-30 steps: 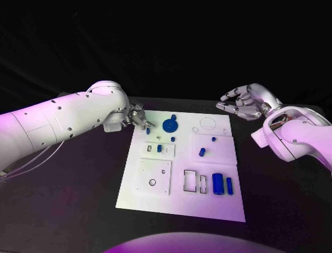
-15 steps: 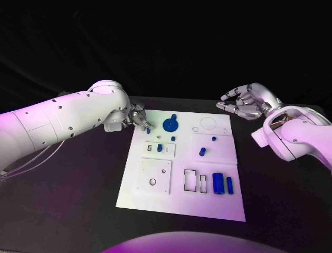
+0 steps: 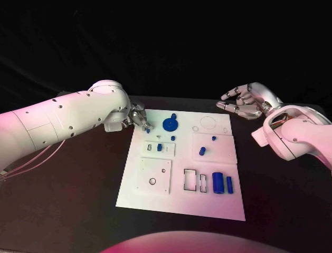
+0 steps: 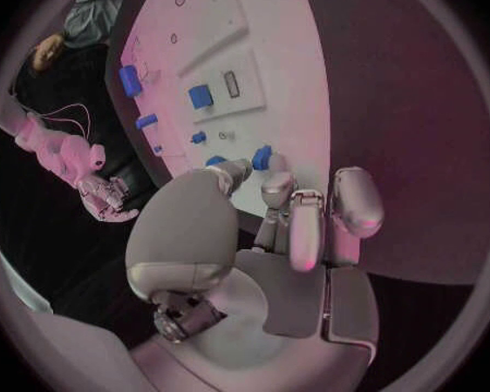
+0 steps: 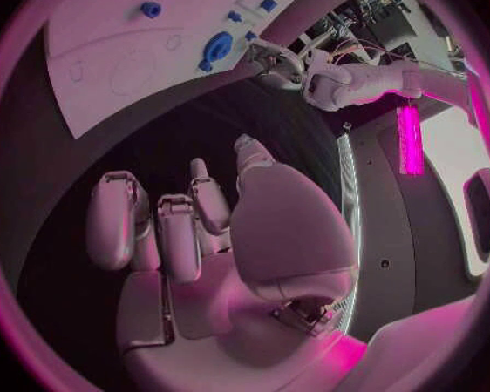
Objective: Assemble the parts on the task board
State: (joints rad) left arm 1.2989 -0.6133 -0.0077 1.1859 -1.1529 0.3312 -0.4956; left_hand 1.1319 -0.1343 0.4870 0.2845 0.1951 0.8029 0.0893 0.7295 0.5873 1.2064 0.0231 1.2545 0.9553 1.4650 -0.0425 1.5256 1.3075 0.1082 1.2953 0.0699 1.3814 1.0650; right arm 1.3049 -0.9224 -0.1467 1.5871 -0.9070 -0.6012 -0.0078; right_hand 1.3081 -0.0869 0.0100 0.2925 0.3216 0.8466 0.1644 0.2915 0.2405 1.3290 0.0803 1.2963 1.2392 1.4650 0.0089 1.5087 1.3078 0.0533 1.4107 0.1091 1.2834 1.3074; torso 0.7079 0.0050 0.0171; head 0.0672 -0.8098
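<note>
Little moved since earlier frames: my left hand (image 3: 139, 119) still at far-left corner of task board (image 3: 158, 197), small blue part (image 4: 262, 158) at its fingers (image 4: 292, 226), probably pinched for seating; grip not certain; my right hand (image 3: 246, 102) still raised off far-right corner, fingers loosely curled, holding nothing, clear of work; blue disc (image 3: 170, 125) seated near left hand; other parts (image 3: 218, 183) rest on board
</note>
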